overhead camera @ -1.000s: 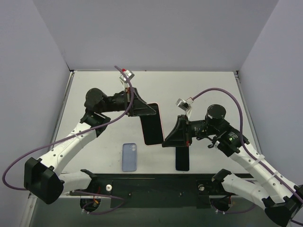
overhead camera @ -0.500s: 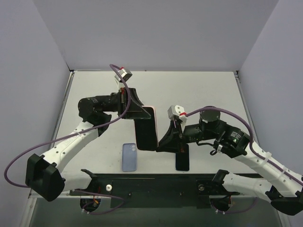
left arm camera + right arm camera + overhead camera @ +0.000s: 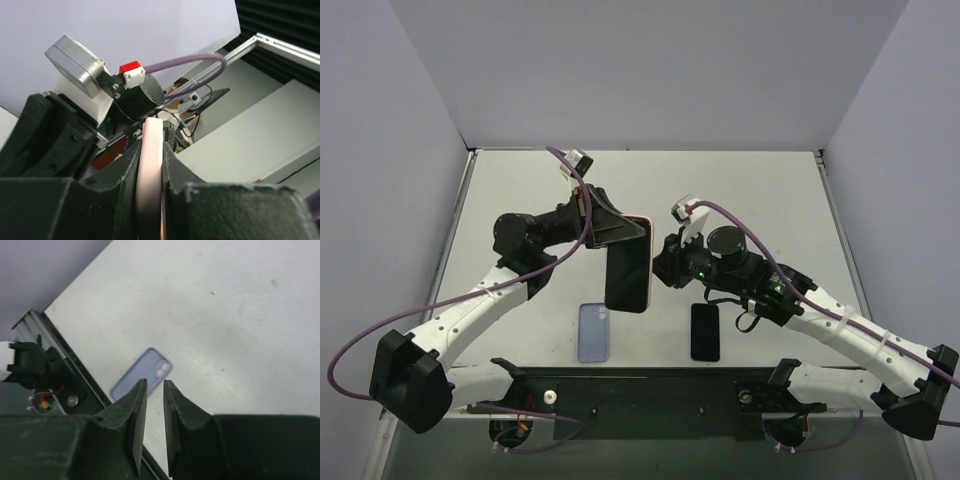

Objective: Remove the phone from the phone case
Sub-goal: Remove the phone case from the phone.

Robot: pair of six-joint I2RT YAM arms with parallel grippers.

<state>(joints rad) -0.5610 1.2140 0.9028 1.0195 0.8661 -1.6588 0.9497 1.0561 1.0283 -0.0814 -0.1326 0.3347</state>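
My left gripper (image 3: 620, 232) holds the phone in its pink case (image 3: 628, 264) in the air above the table's middle, with the dark screen facing up. In the left wrist view the pink case edge (image 3: 153, 134) is pinched between both fingers of the left gripper (image 3: 151, 165). The right gripper (image 3: 666, 268) hovers just right of the phone's edge. Its jaws stand a narrow gap apart in the right wrist view (image 3: 155, 385), with nothing between them.
A lavender empty case (image 3: 593, 331) lies on the table near the front, and the right wrist view shows this lavender case (image 3: 145, 367) beyond the fingertips. A black phone (image 3: 705, 331) lies flat to its right. The black rail (image 3: 640, 385) runs along the near edge.
The left arm raised the cased phone slightly. The right gripper swung left and up, from the phone's lower right corner to beside its right edge.
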